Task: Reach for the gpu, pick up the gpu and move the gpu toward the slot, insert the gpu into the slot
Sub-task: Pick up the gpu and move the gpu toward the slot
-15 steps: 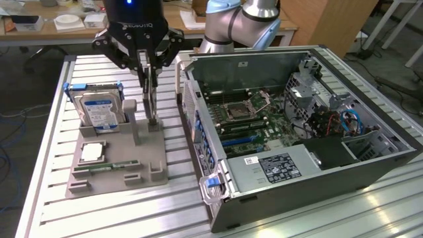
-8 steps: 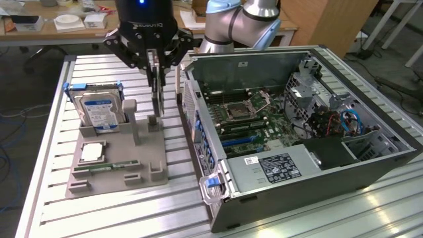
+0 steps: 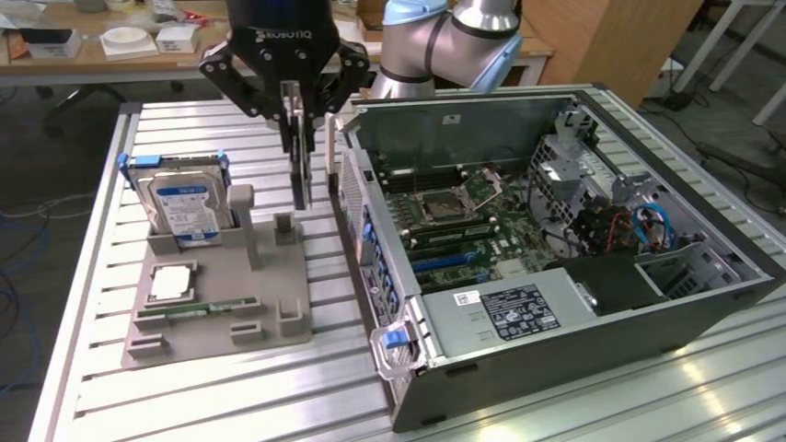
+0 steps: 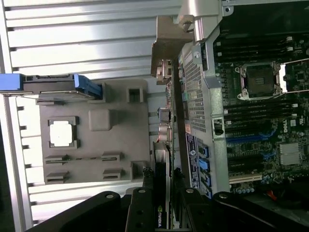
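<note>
My gripper [image 3: 301,112] is shut on the gpu [image 3: 298,170]. The card hangs edge-on, upright, above the grey fixture [image 3: 221,313] and beside the open computer case [image 3: 553,304]. In the wrist view the gpu [image 4: 162,169] runs between the black fingers [image 4: 140,210], with its silver end bracket [image 4: 166,48] at the far end, close to the case's rear panel [image 4: 193,96]. My gripper [image 4: 162,209] clamps the card near its cooler side. The blue expansion slots [image 3: 448,261] lie on the motherboard [image 4: 256,96] inside the case, apart from the card.
The grey fixture holds a blue-labelled hard drive [image 3: 184,207], a square processor [image 3: 169,283] and a small green memory stick [image 3: 197,309]. The case wall [image 3: 368,239] stands right beside the hanging card. A slatted metal table [image 3: 221,396] carries everything.
</note>
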Tool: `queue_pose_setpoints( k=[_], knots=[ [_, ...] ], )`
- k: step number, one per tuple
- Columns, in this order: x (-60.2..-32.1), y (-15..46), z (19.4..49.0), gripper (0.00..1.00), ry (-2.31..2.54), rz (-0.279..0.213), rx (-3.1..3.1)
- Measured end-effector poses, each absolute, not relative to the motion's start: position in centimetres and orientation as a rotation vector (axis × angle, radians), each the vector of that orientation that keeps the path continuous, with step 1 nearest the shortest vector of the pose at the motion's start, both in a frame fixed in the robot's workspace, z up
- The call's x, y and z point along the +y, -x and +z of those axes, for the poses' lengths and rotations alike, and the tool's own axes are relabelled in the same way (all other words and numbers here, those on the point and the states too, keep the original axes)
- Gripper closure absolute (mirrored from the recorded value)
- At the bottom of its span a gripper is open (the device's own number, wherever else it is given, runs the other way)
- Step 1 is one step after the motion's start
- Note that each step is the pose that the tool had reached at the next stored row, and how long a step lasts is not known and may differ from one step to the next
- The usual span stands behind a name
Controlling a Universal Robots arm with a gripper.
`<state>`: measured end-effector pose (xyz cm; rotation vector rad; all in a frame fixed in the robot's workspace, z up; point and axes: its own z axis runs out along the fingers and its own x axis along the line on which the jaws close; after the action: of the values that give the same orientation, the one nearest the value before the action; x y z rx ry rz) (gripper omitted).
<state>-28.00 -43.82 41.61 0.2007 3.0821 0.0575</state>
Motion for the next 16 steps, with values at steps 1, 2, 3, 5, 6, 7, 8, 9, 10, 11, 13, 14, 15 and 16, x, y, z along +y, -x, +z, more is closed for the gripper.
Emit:
queue_pose_setpoints(
  k=[1,2,3,5,6,7,8,9,10,11,13,14,15,16],
  knots=[
    [-43.8,27.8,41.7,0.74,-0.201,0.058,3.082],
    [-43.8,27.7,41.7,0.74,-0.201,0.057,3.082],
    [-43.8,27.4,41.7,0.74,-0.201,0.057,3.082],
    [-43.8,27.0,41.8,0.74,-0.201,0.057,3.082],
    [-43.8,26.8,41.8,0.74,-0.201,0.057,3.082],
    [-43.8,26.6,41.9,0.74,-0.201,0.057,3.082],
    [-43.8,26.4,41.9,0.74,-0.201,0.057,3.082],
    [-43.8,26.2,41.9,0.74,-0.201,0.057,3.082],
    [-43.8,26.0,42.0,0.74,-0.201,0.057,3.082],
    [-43.8,25.8,42.0,0.74,-0.201,0.057,3.082],
    [-43.8,25.4,42.1,0.74,-0.201,0.057,3.082],
    [-43.8,25.1,42.1,0.74,-0.201,0.057,3.082],
    [-43.8,24.9,42.2,0.74,-0.201,0.057,3.082],
    [-43.8,24.7,42.2,0.74,-0.201,0.058,3.082]
  ],
)
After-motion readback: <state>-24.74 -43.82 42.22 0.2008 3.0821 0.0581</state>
